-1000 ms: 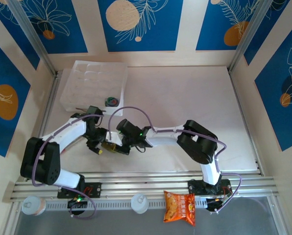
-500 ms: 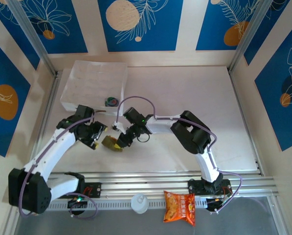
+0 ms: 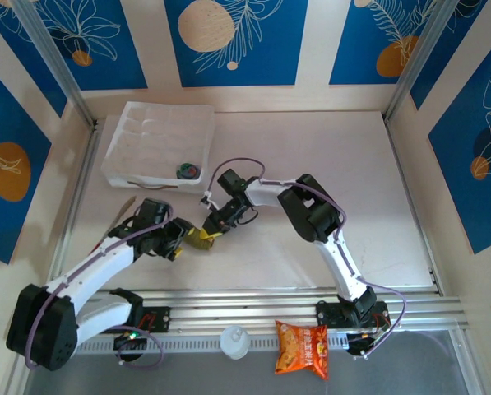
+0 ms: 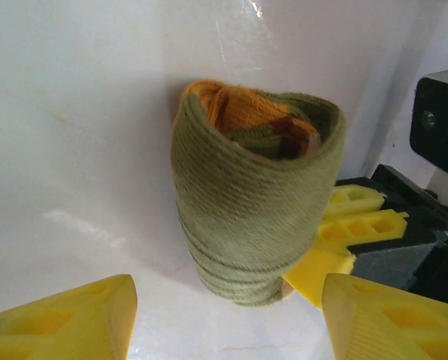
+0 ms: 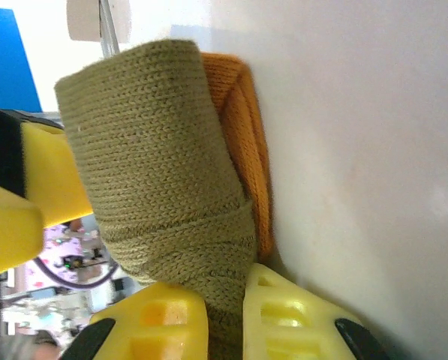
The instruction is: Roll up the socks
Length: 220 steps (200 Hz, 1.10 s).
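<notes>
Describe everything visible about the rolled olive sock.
The rolled olive sock is a ribbed knit bundle, olive-brown outside, with orange and dark striped fabric showing at its open end. It is wound into a tight cylinder and rests on the white table. The right gripper pinches one end between its yellow fingers. The left gripper is open, its jaws spread short of the roll and not touching it.

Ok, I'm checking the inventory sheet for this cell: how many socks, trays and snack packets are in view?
Socks: 2, the olive sock roll and the dark rolled sock lying in the white tray
Trays: 1
Snack packets: 1, the orange snack packet
Total: 4
</notes>
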Motion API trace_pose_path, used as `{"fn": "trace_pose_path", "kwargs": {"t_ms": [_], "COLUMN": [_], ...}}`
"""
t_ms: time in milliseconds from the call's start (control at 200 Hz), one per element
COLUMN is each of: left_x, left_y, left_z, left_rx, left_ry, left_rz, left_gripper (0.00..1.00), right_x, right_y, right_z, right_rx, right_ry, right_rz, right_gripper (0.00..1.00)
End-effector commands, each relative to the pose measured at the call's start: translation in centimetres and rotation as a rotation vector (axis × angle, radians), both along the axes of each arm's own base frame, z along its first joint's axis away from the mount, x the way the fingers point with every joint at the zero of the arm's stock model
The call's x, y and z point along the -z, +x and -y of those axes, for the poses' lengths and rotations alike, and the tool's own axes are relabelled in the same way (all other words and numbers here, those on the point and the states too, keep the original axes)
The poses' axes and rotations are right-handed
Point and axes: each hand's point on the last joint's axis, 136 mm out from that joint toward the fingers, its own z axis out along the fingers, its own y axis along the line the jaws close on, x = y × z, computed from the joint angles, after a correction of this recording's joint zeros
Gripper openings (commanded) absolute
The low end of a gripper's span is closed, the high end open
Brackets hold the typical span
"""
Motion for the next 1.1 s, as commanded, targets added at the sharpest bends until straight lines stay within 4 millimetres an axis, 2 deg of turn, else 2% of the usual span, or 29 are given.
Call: {"fn": "trace_pose_path", "kwargs": {"t_ms": [0,305,410,545,595,625,670,715,780,870,975,1095], "left_x": [0.8,3.9,5.0,6.5,6.9,7.0,7.1,6.8,5.5,2.2,-2.5,-7.5], "left_y": [1.4,3.2,3.3,3.3,3.2,3.2,3.0,2.9,2.7,2.8,3.1,4.0], "left_z": [1.1,1.9,2.1,2.1,2.1,2.1,2.1,2.0,1.6,0.7,-0.6,-2.5], "left_rx": [0.014,0.006,0.011,0.003,0.004,0.004,0.002,-0.004,-0.022,-0.039,-0.058,-0.060], "left_ry": [-0.012,0.033,0.046,0.055,0.060,0.058,0.058,0.055,0.057,0.080,0.077,0.091], "left_rz": [0.065,0.062,0.041,0.014,-0.001,-0.002,-0.011,-0.011,-0.002,0.046,0.127,0.228], "left_gripper": [0.67,0.67,0.61,0.41,0.30,0.21,0.07,0.00,0.00,0.00,0.00,0.00], "right_x": [8.4,8.2,8.2,7.8,7.5,7.2,6.7,6.1,4.1,-0.8,-7.8,-12.9], "right_y": [-2.5,-2.3,-2.2,-2.1,-2.0,-1.9,-1.7,-1.3,-0.2,2.0,4.3,5.5], "right_z": [5.2,4.9,4.7,4.4,4.4,4.3,4.1,4.2,4.4,5.3,7.3,9.6], "right_rx": [0.074,0.097,0.104,0.109,0.110,0.110,0.109,0.115,0.144,0.232,0.358,0.422], "right_ry": [-0.405,-0.383,-0.371,-0.349,-0.340,-0.328,-0.311,-0.303,-0.271,-0.205,-0.135,-0.114], "right_rz": [-0.157,-0.172,-0.172,-0.159,-0.150,-0.138,-0.112,-0.054,0.086,0.314,0.612,0.823], "right_gripper": [0.00,0.00,0.00,0.00,0.01,0.04,0.15,0.26,0.42,0.56,0.63,0.64]}}
